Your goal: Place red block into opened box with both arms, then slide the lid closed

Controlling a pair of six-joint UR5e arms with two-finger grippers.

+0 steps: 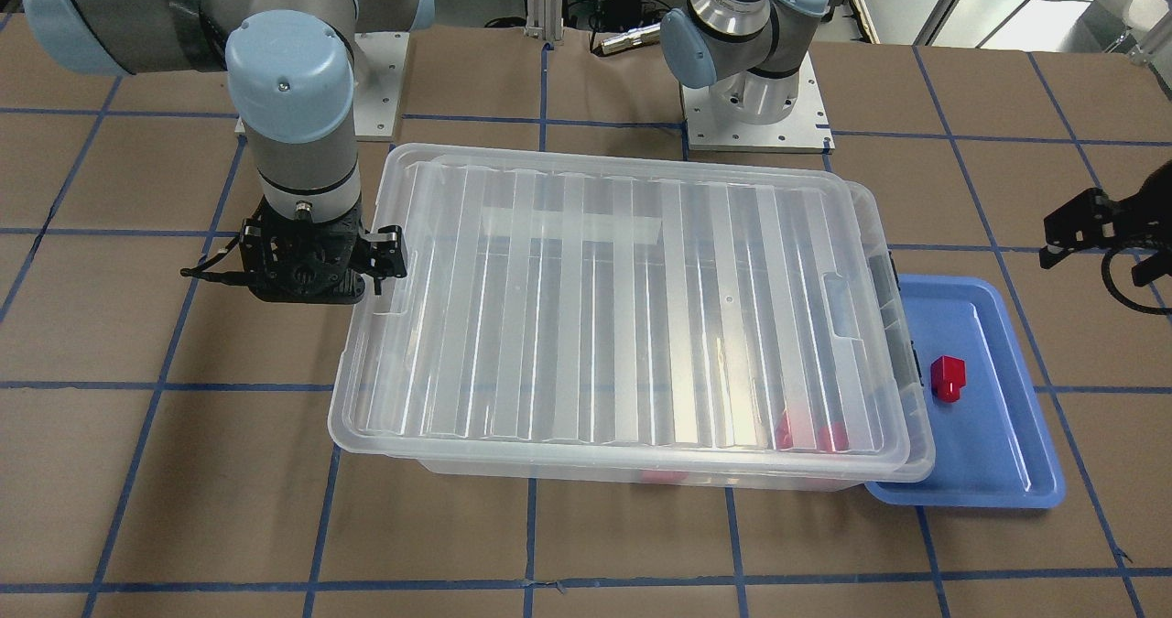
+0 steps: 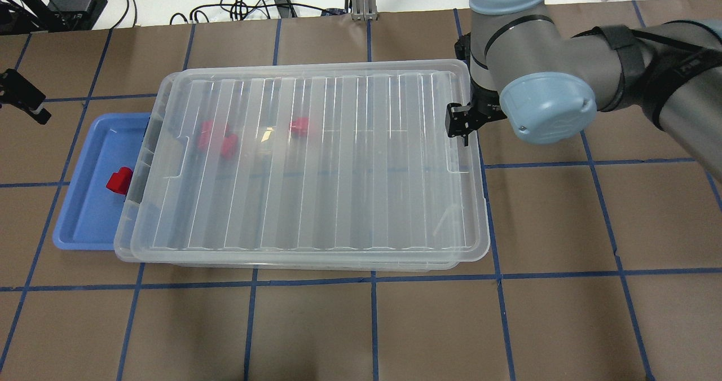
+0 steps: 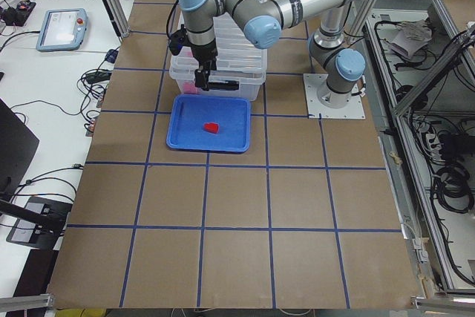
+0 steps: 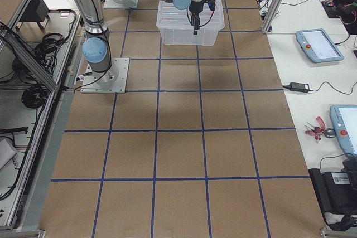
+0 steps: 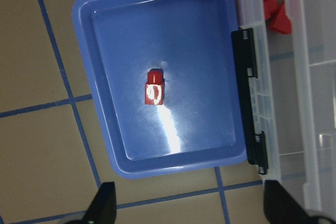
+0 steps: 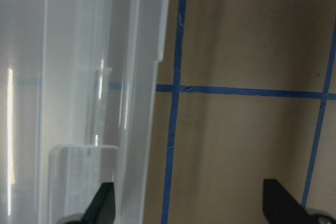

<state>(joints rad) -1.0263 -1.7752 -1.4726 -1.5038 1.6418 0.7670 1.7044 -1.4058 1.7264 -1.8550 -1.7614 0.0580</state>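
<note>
One red block (image 5: 153,88) (image 1: 948,376) (image 2: 118,180) lies in the blue tray (image 5: 89,77). The clear box (image 1: 641,473) (image 2: 125,240) stands beside the tray, and its ribbed lid (image 2: 316,161) (image 1: 623,307) covers nearly all of it. Through the lid, more red blocks (image 2: 217,138) (image 5: 273,3) show inside. My left gripper (image 5: 189,208) (image 1: 1090,233) hangs open high above the tray, holding nothing. At the lid's opposite end my right gripper (image 2: 459,124) (image 6: 189,208) is open. One of its fingers (image 6: 105,203) is over the lid's edge and the other is over the table.
The tray's near end is tucked under the box rim beside the black latches (image 5: 247,77). The brown table carries a grid of blue tape lines (image 2: 372,276). Both arm bases (image 1: 755,110) stand behind the box.
</note>
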